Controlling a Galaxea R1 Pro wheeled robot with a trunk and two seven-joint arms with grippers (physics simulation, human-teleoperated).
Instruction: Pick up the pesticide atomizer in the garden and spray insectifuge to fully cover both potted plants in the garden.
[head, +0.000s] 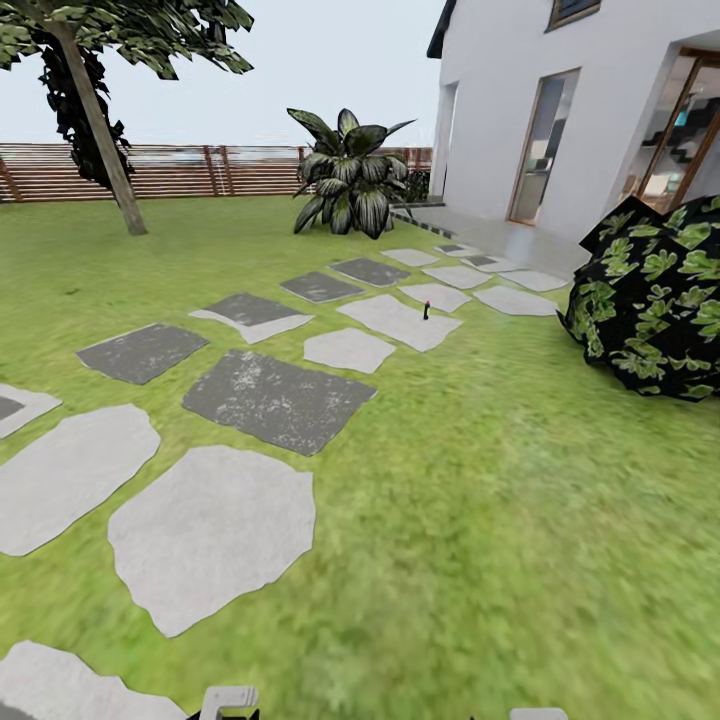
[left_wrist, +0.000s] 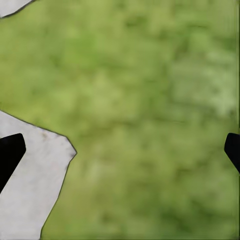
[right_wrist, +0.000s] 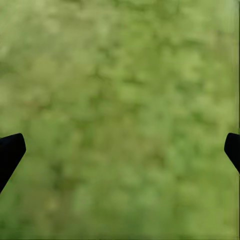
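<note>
Left gripper (left_wrist: 120, 150): pointed down at the ground, fingers spread wide, nothing between them. Below it, lawn (left_wrist: 150, 100); a pale stepping stone (left_wrist: 35, 185) lies under one fingertip (left_wrist: 10, 155).

Right gripper (right_wrist: 120, 150): pointed down likewise, fingers spread wide and released, holding nothing. Below it, grass alone.

Ahead of both grippers, head view: a path of grey and white paving slabs (head: 275, 398) running across the lawn toward a white house (head: 520, 90). On a far slab, well apart from the grippers, a small dark upright object with a red dot (head: 426, 311); too small to identify.

Further items: large striped plant (head: 350, 175), unpotted; leaning tree trunk (head: 100, 125); brown slatted fence (head: 200, 168); dark leafy bush (head: 655, 300).

Pesticide atomizer and potted plants: location cannot be told.
</note>
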